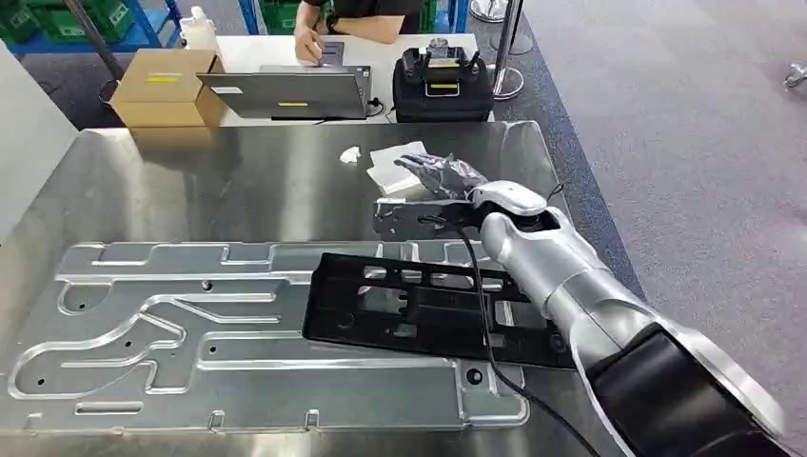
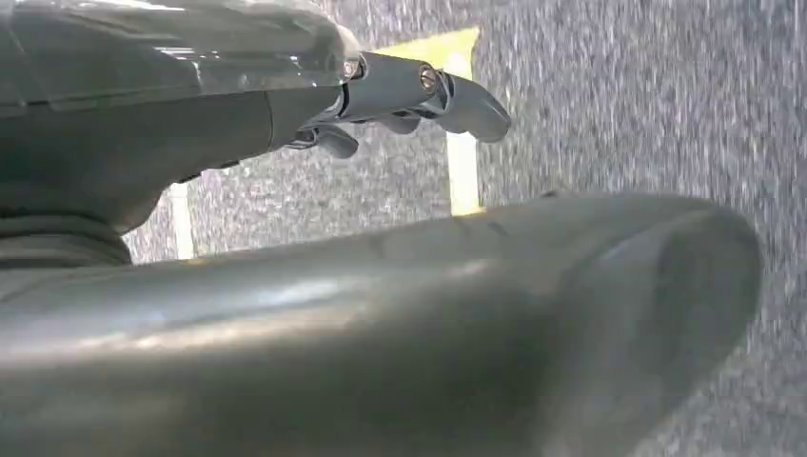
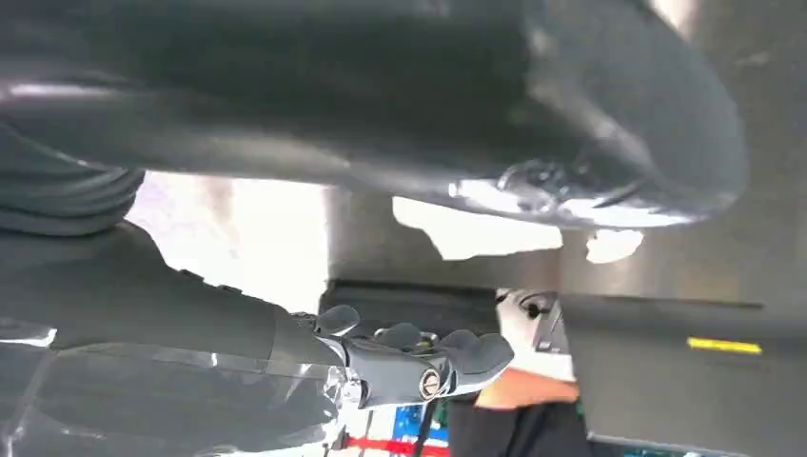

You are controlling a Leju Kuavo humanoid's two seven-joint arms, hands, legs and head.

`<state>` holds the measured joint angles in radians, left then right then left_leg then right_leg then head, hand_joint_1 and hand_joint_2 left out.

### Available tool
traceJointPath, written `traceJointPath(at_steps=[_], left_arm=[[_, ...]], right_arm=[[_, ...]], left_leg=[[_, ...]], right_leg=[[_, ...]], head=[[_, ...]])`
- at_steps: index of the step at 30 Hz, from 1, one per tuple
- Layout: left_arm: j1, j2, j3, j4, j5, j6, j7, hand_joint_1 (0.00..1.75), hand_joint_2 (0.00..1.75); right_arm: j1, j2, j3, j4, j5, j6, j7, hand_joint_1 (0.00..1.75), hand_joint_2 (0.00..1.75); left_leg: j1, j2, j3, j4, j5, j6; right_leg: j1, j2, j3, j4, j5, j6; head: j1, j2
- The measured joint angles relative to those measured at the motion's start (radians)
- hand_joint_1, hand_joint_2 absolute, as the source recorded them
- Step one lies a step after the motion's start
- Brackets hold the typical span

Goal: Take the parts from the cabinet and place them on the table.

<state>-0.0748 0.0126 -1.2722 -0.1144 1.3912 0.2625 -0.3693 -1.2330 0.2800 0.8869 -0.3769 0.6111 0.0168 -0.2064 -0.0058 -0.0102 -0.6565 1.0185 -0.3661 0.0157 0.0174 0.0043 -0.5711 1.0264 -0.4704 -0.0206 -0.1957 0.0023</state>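
On a steel desk (image 1: 285, 181) already carrying a large silver panel (image 1: 238, 333) and a black frame (image 1: 428, 309), the right hand (image 1: 445, 176) is hovering, fingers (image 1: 419, 164) apart, near the white paper.

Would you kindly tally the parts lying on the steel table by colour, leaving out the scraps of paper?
Silver: 1, the large plate.
Black: 1, the frame.
Total: 2
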Motion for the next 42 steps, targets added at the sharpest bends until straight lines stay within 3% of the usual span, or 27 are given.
traceJointPath(at_steps=[2, 4, 6, 7, 9, 11, 12, 13, 17, 19, 21, 22, 24, 26, 27, 28, 29, 31, 32, 33, 34, 36, 37, 38, 40, 41, 42], left_arm=[[0.001, 0.000, 0.000, 0.000, 0.008, 0.002, 0.000, 0.00, 0.00], [0.001, -0.003, 0.000, 0.000, 0.011, 0.001, 0.001, 0.00, 0.00], [0.001, -0.004, 0.000, 0.000, 0.010, 0.001, 0.002, 0.00, 0.00], [0.001, -0.004, 0.000, 0.000, 0.010, 0.000, 0.002, 0.00, 0.00], [0.001, -0.003, 0.000, 0.000, 0.009, -0.001, 0.002, 0.00, 0.00], [0.001, -0.003, 0.000, 0.000, 0.009, -0.001, 0.002, 0.00, 0.00], [-0.002, -0.004, -0.001, 0.000, 0.008, -0.001, 0.002, 0.00, 0.00], [-0.001, -0.005, -0.002, 0.000, 0.008, -0.002, 0.001, 0.00, 0.00], [0.001, -0.005, -0.003, 0.000, 0.008, -0.002, 0.001, 0.00, 0.00], [0.001, -0.006, -0.003, 0.000, 0.008, -0.002, 0.001, 0.00, 0.00], [0.001, -0.006, -0.003, 0.000, 0.008, -0.003, -0.001, 0.00, 0.00], [0.002, -0.006, -0.003, 0.000, 0.008, -0.003, -0.002, 0.00, 0.00], [0.004, -0.007, -0.003, 0.000, 0.008, -0.004, -0.008, 0.00, 0.00], [0.007, -0.009, -0.003, 0.000, 0.008, -0.004, -0.012, 0.00, 0.00], [0.008, -0.010, -0.003, -0.001, 0.008, -0.004, -0.014, 0.00, 0.00], [0.008, -0.015, -0.003, -0.001, 0.008, -0.004, -0.016, 0.00, 0.00], [0.010, -0.015, -0.003, -0.001, 0.008, -0.003, -0.018, 0.00, 0.00], [0.011, -0.016, -0.004, -0.001, 0.009, -0.005, -0.019, 0.00, 0.00], [0.014, -0.016, -0.004, -0.001, 0.008, -0.005, -0.019, 0.00, 0.00], [0.013, -0.016, -0.004, -0.001, 0.008, -0.004, -0.019, 0.00, 0.00], [0.013, -0.016, -0.004, -0.001, 0.008, -0.004, -0.019, 0.00, 0.00], [0.014, -0.016, -0.004, -0.001, 0.011, -0.004, -0.019, 0.00, 0.00], [0.013, -0.016, -0.004, -0.001, 0.011, -0.003, -0.019, 0.00, 0.00], [0.013, -0.016, -0.004, -0.001, 0.012, -0.002, -0.019, 0.00, 0.00], [0.013, -0.016, -0.004, -0.001, 0.013, 0.000, -0.018, 0.00, 0.00], [0.012, -0.015, -0.004, -0.001, 0.013, 0.000, -0.017, 0.00, 0.00], [0.011, -0.015, -0.004, -0.001, 0.014, 0.001, -0.017, 0.00, 0.00]], right_arm=[[-0.004, 0.000, 0.000, 0.000, 0.000, 0.000, 0.000, 0.00, 0.00], [-0.005, 0.002, 0.000, 0.001, 0.000, 0.002, 0.000, 0.00, 0.00], [0.001, 0.001, 0.000, 0.005, 0.000, 0.003, -0.001, 0.00, 0.00], [0.007, 0.000, 0.000, 0.006, -0.001, 0.003, -0.001, 0.00, 0.00], [0.023, -0.002, 0.000, 0.010, -0.002, 0.002, -0.004, 0.00, 0.00], [0.028, -0.006, 0.000, 0.010, -0.002, -0.003, -0.009, 0.00, 0.00], [0.028, -0.008, 0.000, 0.010, -0.003, -0.007, -0.012, 0.00, 0.00], [0.031, -0.013, 0.000, 0.011, -0.004, -0.011, -0.014, 0.00, 0.00], [0.050, -0.028, 0.000, 0.013, -0.006, -0.018, -0.024, 0.00, 0.00], [0.054, -0.036, 0.000, 0.014, -0.006, -0.019, -0.028, 0.00, 0.00], [0.059, -0.043, 0.000, 0.014, -0.006, -0.018, -0.032, 0.00, 0.00], [0.064, -0.046, 0.000, 0.015, -0.006, -0.018, -0.035, 0.00, 0.00], [0.070, -0.050, 0.000, 0.016, -0.006, -0.015, -0.040, 0.00, 0.00], [0.068, -0.053, 0.000, 0.015, -0.006, -0.015, -0.048, 0.00, 0.00], [0.065, -0.053, 0.000, 0.014, -0.006, -0.015, -0.050, 0.00, 0.00], [0.064, -0.053, -0.001, 0.014, -0.006, -0.015, -0.052, 0.00, 0.00], [0.064, -0.054, -0.001, 0.014, -0.007, -0.015, -0.053, 0.00, 0.00], [0.063, -0.058, -0.001, 0.014, -0.008, -0.011, -0.055, 0.00, 0.00], [0.063, -0.059, -0.001, 0.014, -0.008, -0.009, -0.055, 0.00, 0.00], [0.063, -0.059, 0.000, 0.014, -0.008, -0.006, -0.057, 0.00, 0.00], [0.062, -0.058, 0.000, 0.014, -0.008, -0.005, -0.060, 0.00, 0.00], [0.065, -0.059, 0.000, 0.016, -0.008, 0.000, -0.063, 0.00, 0.00], [0.068, -0.059, 0.000, 0.018, -0.008, 0.001, -0.066, 0.00, 0.00], [0.071, -0.058, 0.000, 0.019, -0.010, 0.003, -0.068, 0.00, 0.00], [0.072, -0.057, 0.000, 0.021, -0.012, 0.004, -0.069, 0.00, 0.00], [0.072, -0.056, 0.000, 0.021, -0.013, 0.005, -0.069, 0.00, 0.00], [0.072, -0.053, 0.000, 0.021, -0.016, 0.005, -0.069, 0.00, 0.00]], left_leg=[[-0.002, 0.000, -0.006, 0.002, -0.005, -0.010], [0.003, 0.001, -0.034, 0.089, -0.092, -0.029], [0.014, 0.003, -0.080, 0.241, -0.177, -0.044], [0.019, 0.003, -0.088, 0.285, -0.194, -0.050], [0.029, 0.004, -0.036, 0.239, -0.160, -0.064], [0.041, 0.007, 0.079, 0.061, -0.097, -0.078], [0.040, 0.006, 0.107, 0.006, -0.126, -0.084], [0.031, -0.005, 0.102, 0.016, -0.105, -0.061], [0.033, -0.001, 0.085, 0.010, -0.092, -0.027], [0.030, 0.003, 0.068, 0.010, -0.077, -0.005], [0.024, 0.004, 0.047, 0.011, -0.061, 0.003], [0.020, 0.004, 0.036, 0.011, -0.054, 0.004], [0.014, 0.004, 0.018, 0.012, -0.040, 0.006], [0.006, 0.003, 0.002, 0.012, -0.024, 0.005], [0.008, 0.003, -0.003, 0.012, -0.018, 0.005], [0.002, 0.003, -0.009, 0.011, -0.010, -0.002], [0.009, 0.004, -0.008, 0.005, -0.002, -0.008], [0.014, 0.004, -0.008, -0.005, 0.014, -0.019], [0.005, 0.001, -0.008, -0.014, 0.026, -0.028], [0.010, 0.002, -0.016, -0.004, 0.000, -0.028], [0.009, 0.003, -0.032, 0.037, -0.055, -0.032], [0.018, 0.004, -0.071, 0.186, -0.161, -0.043], [0.021, 0.004, -0.085, 0.257, -0.191, -0.051], [0.023, 0.004, -0.082, 0.289, -0.186, -0.056], [0.030, 0.004, -0.023, 0.237, -0.123, -0.067], [0.035, 0.005, 0.029, 0.166, -0.095, -0.073], [0.041, 0.007, 0.093, 0.077, -0.095, -0.079]], right_leg=[[-0.018, -0.007, 0.003, -0.026, 0.025, -0.012], [-0.018, -0.009, -0.008, -0.033, 0.040, -0.021], [-0.018, -0.009, -0.024, -0.031, 0.050, -0.019], [-0.020, -0.010, -0.032, -0.030, 0.055, -0.017], [-0.027, -0.011, -0.049, -0.022, 0.064, -0.008], [-0.035, -0.011, -0.067, -0.005, 0.067, 0.001], [-0.034, -0.010, -0.077, 0.002, 0.068, 0.008], [-0.031, -0.010, -0.083, 0.004, 0.073, 0.016], [-0.033, -0.005, -0.090, 0.006, 0.087, 0.041], [-0.037, -0.005, -0.122, 0.082, 0.003, 0.046], [-0.036, -0.005, -0.174, 0.240, -0.095, 0.050], [-0.035, -0.004, -0.187, 0.299, -0.116, 0.049], [-0.030, -0.004, -0.155, 0.287, -0.088, 0.041], [-0.019, -0.003, -0.042, 0.125, -0.026, 0.015], [-0.010, -0.002, 0.016, 0.035, -0.028, -0.004], [-0.008, -0.006, 0.033, -0.002, -0.042, -0.007], [-0.004, -0.005, 0.029, 0.001, -0.025, 0.000], [0.003, -0.005, 0.026, -0.008, -0.013, -0.008], [-0.006, -0.007, 0.024, -0.030, 0.004, -0.013], [-0.012, -0.017, 0.025, -0.043, 0.022, -0.012], [-0.015, -0.016, 0.015, -0.050, 0.035, -0.021], [-0.016, -0.016, -0.008, -0.049, 0.054, -0.020], [-0.016, -0.017, -0.023, -0.047, 0.064, -0.019], [-0.017, -0.018, -0.037, -0.044, 0.074, -0.016], [-0.024, -0.019, -0.070, -0.032, 0.090, -0.007], [-0.027, -0.019, -0.087, -0.022, 0.095, -0.002], [-0.030, -0.019, -0.102, -0.008, 0.100, 0.005]], head=[[0.000, 0.000], [0.000, 0.000], [0.000, 0.000], [0.000, 0.000], [0.000, 0.000], [0.000, 0.000], [0.000, 0.000], [0.000, 0.000], [0.001, 0.000], [0.002, 0.000], [0.002, 0.000], [0.002, 0.000], [0.002, 0.000], [0.002, 0.000], [0.002, 0.000], [0.002, 0.000], [0.002, 0.000], [0.002, 0.000], [0.003, 0.000], [0.002, 0.000], [0.002, 0.000], [0.002, 0.000], [0.002, 0.000], [0.002, 0.000], [0.002, 0.000], [0.002, 0.000], [0.002, 0.000]])
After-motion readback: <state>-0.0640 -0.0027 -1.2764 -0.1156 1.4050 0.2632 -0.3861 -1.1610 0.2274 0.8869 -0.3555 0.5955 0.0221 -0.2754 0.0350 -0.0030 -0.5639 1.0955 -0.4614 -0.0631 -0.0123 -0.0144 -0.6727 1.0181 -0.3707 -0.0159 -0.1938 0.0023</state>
